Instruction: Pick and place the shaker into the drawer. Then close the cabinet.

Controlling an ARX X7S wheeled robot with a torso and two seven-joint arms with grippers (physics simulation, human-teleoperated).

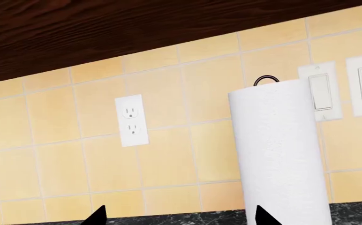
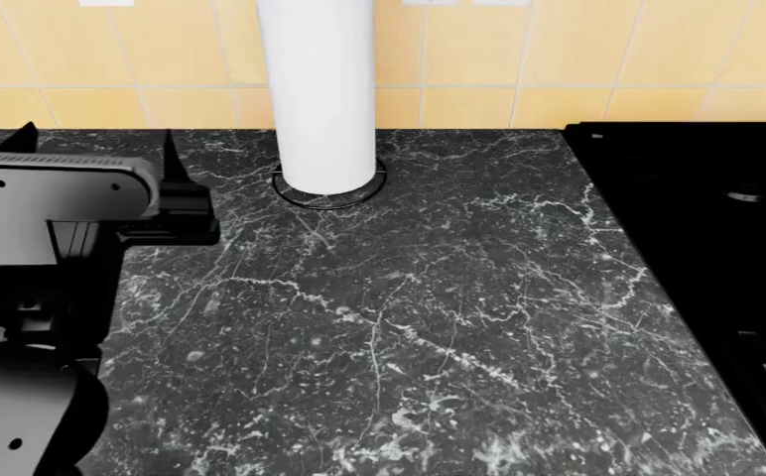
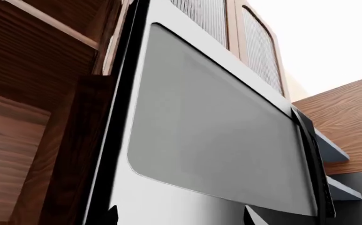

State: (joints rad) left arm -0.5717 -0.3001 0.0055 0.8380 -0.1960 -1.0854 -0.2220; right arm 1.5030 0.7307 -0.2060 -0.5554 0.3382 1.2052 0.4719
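The shaker, the drawer and its cabinet are out of view in all three views. My left gripper [image 2: 92, 144] hovers over the far left of the black marble countertop [image 2: 397, 327]. It points at the tiled wall. In the left wrist view the left gripper [image 1: 181, 219] is open, its two dark fingertips [image 1: 98, 216] far apart with nothing between them. My right gripper [image 3: 181, 218] is open too and empty. It is raised and faces a grey microwave door [image 3: 212, 140]. The head view does not show the right gripper.
A tall white paper towel roll [image 2: 317, 89] on a wire stand stands at the back of the counter, just right of the left gripper. A black cooktop [image 2: 701, 248] fills the right side. The wall carries an outlet [image 1: 131, 121] and light switches [image 1: 320, 91]. Wooden cupboards [image 3: 18, 117] flank the microwave.
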